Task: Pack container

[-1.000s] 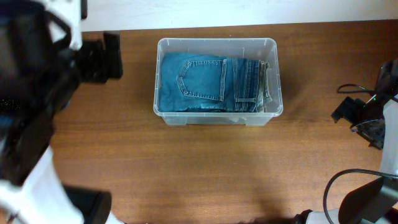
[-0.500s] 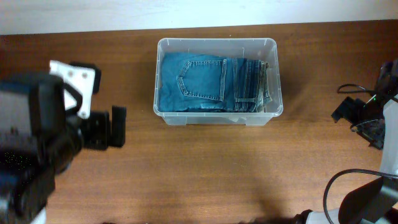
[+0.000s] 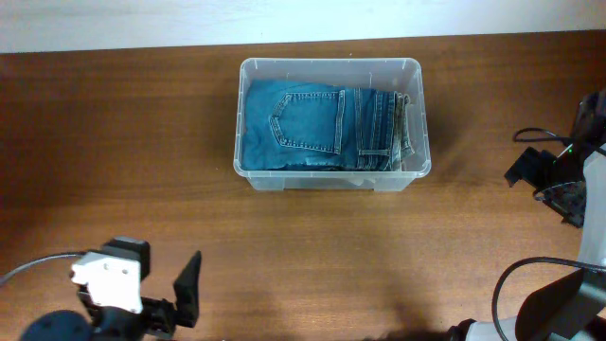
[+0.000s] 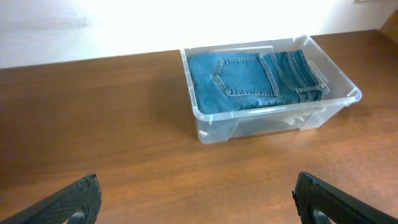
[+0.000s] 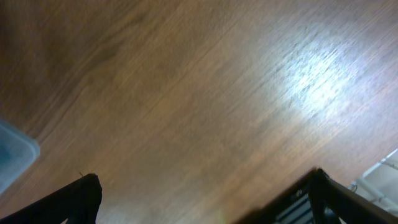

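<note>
Container (image 3: 330,62): clear bin on table (image 3: 379,256), folded jeans (image 3: 294,128) inside. Left gripper (image 4: 198,202): jaws spread, empty, well apart from container. Right gripper (image 5: 199,199): jaws spread, seemingly empty, likewise apart.

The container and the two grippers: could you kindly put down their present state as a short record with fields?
container: clear plastic bin, upright on the wooden table, no lid on it
contents: folded blue jeans, back pocket facing up
left gripper: open, empty, facing the container from well away
right gripper: open, empty, above bare table, to the right of the container
packing: jeans already inside
</note>
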Controlling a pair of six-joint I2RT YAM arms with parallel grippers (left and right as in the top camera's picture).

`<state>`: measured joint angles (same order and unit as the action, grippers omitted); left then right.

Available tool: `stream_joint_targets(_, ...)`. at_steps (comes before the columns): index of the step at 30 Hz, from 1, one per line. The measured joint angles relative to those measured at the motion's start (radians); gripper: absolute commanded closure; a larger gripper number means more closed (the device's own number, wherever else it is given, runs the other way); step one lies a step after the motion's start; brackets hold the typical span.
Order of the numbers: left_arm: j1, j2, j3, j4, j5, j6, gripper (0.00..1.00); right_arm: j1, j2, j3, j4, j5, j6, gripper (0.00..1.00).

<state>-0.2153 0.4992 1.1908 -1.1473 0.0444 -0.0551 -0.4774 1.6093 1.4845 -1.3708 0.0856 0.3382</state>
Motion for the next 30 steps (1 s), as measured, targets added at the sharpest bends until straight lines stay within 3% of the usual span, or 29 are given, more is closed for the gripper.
stream_joint_targets(9, 0.0, -0.032, -0.224, 0.019, 0.029, -0.086, 0.01, 0.0, 0.0, 0.0, -0.001, 0.0, 0.0, 0.02)
stream_joint_targets(13, 0.0, -0.032, -0.238, -0.042, 0.031, -0.1, 0.01, 0.0, 0.0, 0.0, -0.001, 0.0, 0.0, 0.02)
stream_joint_targets(30, 0.0, -0.032, -0.238, -0.032, 0.032, -0.107, 0.01, 0.0, 0.0, 0.0, -0.001, 0.0, 0.0, 0.02)
